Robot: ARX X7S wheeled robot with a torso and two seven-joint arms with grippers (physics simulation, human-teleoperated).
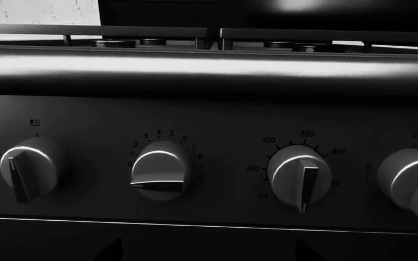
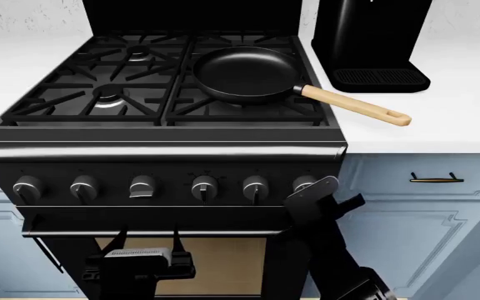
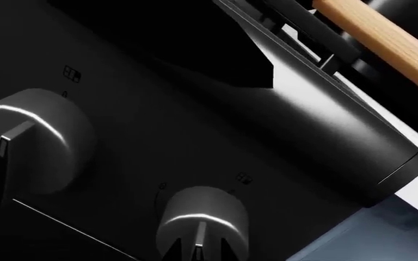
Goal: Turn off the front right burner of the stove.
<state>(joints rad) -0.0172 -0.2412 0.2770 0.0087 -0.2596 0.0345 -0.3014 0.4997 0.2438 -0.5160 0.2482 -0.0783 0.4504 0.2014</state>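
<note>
The black stove (image 2: 165,152) stands in the middle of the head view. A black frying pan (image 2: 244,75) with a wooden handle sits over the front right burner, where only grate prongs (image 2: 215,111) show. My right gripper (image 2: 309,187) is at the rightmost of the six knobs. In the right wrist view its gripper (image 3: 200,251) has its fingertips close on either side of that knob's (image 3: 202,217) ridge. My left gripper (image 2: 147,242) hangs open and empty in front of the oven door. In the left wrist view only its tips (image 1: 111,251) show, below a row of knobs.
A tall black coffee machine (image 2: 369,37) stands on the white counter at the right. Blue cabinets with a brass handle (image 2: 436,179) flank the stove. One numbered knob (image 1: 158,171) has its ridge horizontal; its neighbours (image 1: 300,176) point down. The pan handle (image 3: 383,41) juts past the stove's edge.
</note>
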